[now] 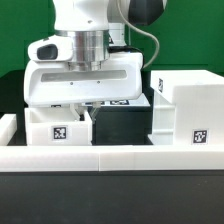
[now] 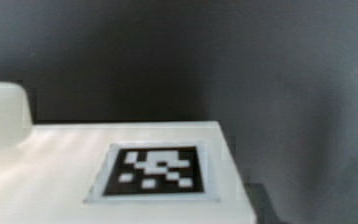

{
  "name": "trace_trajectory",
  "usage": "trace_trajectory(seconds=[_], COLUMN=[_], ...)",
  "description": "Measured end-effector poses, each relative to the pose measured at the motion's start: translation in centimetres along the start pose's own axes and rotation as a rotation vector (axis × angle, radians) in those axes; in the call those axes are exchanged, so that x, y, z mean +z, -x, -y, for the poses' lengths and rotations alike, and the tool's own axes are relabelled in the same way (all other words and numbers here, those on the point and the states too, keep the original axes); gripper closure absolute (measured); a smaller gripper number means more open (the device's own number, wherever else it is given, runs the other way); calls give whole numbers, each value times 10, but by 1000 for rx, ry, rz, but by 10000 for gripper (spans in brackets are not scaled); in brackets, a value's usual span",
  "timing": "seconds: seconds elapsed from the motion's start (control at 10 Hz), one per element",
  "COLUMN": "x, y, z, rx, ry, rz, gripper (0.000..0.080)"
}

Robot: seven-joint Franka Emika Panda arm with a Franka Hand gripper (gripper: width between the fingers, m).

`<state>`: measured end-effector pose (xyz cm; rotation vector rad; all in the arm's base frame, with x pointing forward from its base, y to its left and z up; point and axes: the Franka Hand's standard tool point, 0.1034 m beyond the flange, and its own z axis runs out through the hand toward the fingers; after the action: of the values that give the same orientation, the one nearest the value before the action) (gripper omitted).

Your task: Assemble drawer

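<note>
In the exterior view a small white open-top tray [image 1: 55, 127] with a square tag stands at the left, behind the front border. The tall white box shell [image 1: 186, 108], also tagged, stands at the right. A second tagged white part [image 1: 122, 100] shows just under the gripper body, between the two. My gripper [image 1: 87, 108] hangs low over the first tray's right wall; its fingertips are pale and mostly hidden. The wrist view shows a flat white tagged surface [image 2: 105, 150] very close below, with no clear fingers.
Low white border blocks run along the front [image 1: 100, 158] and the left [image 1: 8, 125] of the work area. A dark gap [image 1: 120, 127] lies between the left tray and the box shell. A cable hangs behind the arm.
</note>
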<state>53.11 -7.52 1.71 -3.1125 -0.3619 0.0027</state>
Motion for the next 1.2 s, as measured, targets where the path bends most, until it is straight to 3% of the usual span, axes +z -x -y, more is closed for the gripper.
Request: trace_trajectory(seconds=[0.4, 0.6, 1.2], x=[-1, -4, -2], y=[-1, 4, 5], z=[9, 3, 3], rx=[-429, -527, -910], ry=[17, 1, 8], rz=[18, 35, 55], gripper=[758, 758, 758])
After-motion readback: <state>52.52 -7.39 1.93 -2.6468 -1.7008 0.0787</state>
